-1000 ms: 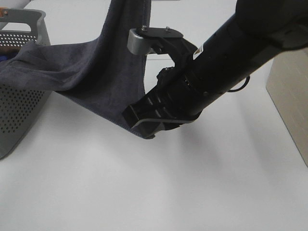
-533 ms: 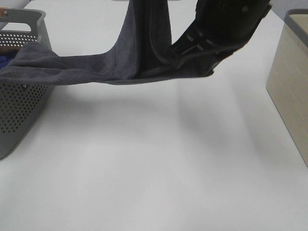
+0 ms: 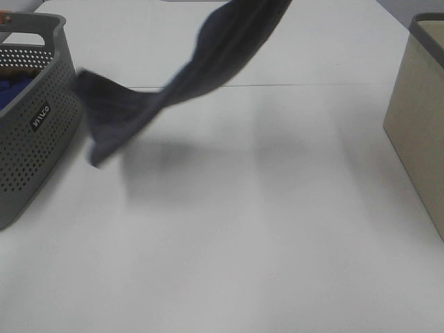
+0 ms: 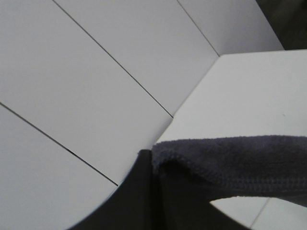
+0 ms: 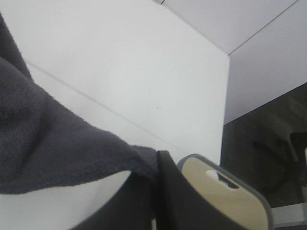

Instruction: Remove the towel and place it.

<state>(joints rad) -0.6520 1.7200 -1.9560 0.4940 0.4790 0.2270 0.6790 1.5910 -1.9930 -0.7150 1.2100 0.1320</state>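
The towel (image 3: pixel 201 66) hangs aloft beside the basket (image 3: pixel 41 118)
Left gripper (image 4: pixel 148 182) and right gripper (image 5: pixel 160 182) each clench its edge; it slants from twelve o'clock toward nine, blurred.

**Towel (image 4: pixel 235 163) hem held at left gripper (image 4: pixel 154 191)**

The dark grey towel's stitched, folded-over hem is seen clamped in the closed black gripper. Behind it a white table (image 4: pixel 249 91) is bordered by pale panels (image 4: pixel 72 86), which are crossed by 3 thin dark seams.
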